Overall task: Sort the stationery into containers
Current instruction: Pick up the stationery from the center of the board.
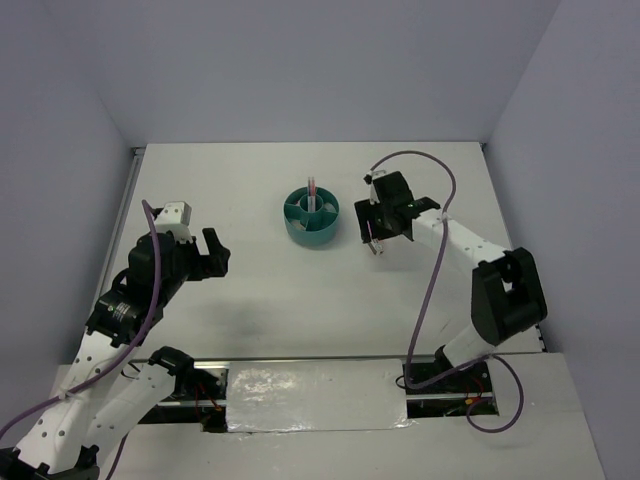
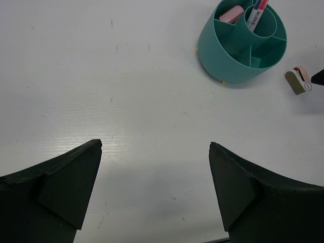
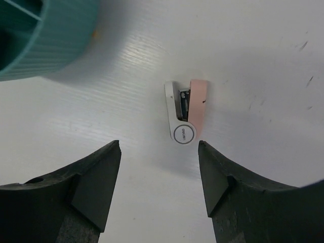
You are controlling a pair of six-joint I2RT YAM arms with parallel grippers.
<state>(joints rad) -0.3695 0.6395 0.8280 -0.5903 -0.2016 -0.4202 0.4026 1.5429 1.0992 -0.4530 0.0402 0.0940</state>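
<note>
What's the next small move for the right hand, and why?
Probably ease the right hand forward and down to straddle the pink-white piece. The hand is open, and the piece lies loose on the table just ahead of it, outside the teal organiser.

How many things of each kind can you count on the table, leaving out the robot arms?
Round teal plastic desk organiser: 1
Pink-red pen standing in its central cup: 1, a second cannot be ruled out
Pink eraser block in an outer compartment: 1
Small pink-and-white mini stapler lying on the white table: 1
Total: 4
</note>
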